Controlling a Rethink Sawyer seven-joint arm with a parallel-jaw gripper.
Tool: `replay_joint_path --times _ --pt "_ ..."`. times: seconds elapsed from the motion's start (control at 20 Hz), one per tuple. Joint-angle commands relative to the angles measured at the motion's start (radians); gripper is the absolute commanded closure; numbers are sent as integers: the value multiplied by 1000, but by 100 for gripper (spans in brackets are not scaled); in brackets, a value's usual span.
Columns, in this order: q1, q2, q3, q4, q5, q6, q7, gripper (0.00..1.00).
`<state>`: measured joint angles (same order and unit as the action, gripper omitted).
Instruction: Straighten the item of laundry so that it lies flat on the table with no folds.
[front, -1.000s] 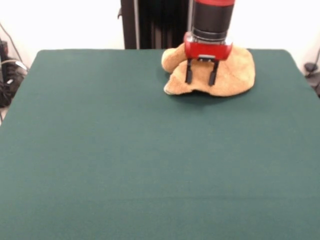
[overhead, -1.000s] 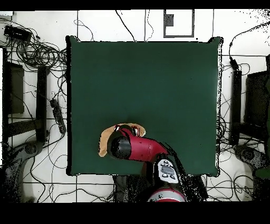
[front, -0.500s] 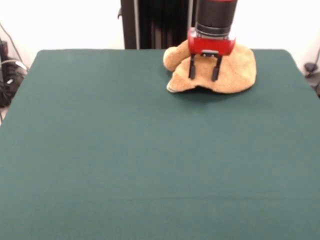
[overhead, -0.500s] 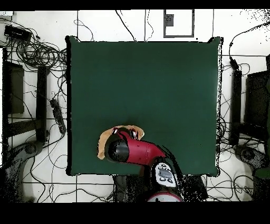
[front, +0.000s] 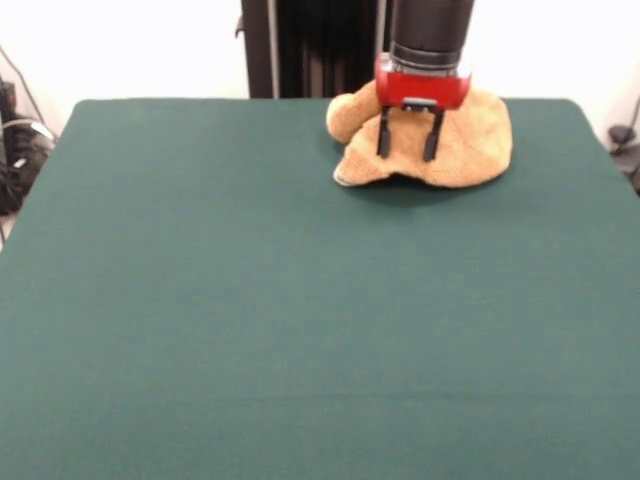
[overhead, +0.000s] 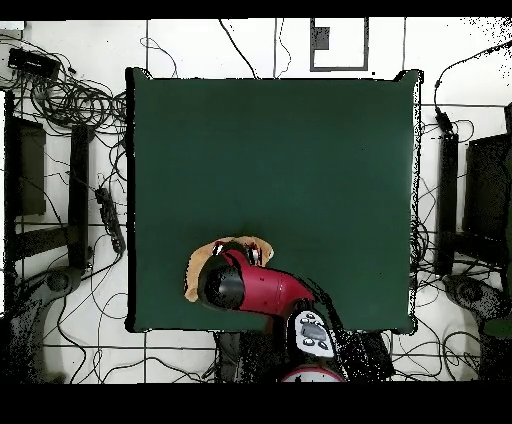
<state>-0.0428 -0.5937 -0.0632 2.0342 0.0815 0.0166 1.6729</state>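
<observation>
The orange-tan towel (front: 470, 145) lies bunched in a rumpled heap on the dark green table (front: 300, 320), at its far side close to the pedestal. In the overhead view only its edges (overhead: 196, 275) show round the arm. My gripper (front: 405, 155) hangs open over the heap, its two black fingers (front: 383, 135) apart and pointing down, empty, a little above the cloth. In the overhead view the red arm (overhead: 255, 287) covers the gripper and most of the towel.
The table's far edge (front: 300, 100) runs just behind the towel, with the black pedestal (front: 310, 45) beyond it. Cables (overhead: 70, 100) and dark equipment (overhead: 485, 200) lie on the floor round the table.
The gripper has risen slightly and shifted a little to the right in the front view. The towel's front edge has shifted a little; in the last half second almost nothing moved.
</observation>
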Motion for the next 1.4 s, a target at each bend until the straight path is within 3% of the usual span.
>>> replay_joint_path --times 0.05,0.4,0.85,1.4 --pt "20 68 102 71 86 -25 298 0" --pt "41 94 103 97 110 -79 314 0" --pt "-10 245 105 -14 58 -93 201 0" --pt "43 234 65 -11 100 -40 215 0"
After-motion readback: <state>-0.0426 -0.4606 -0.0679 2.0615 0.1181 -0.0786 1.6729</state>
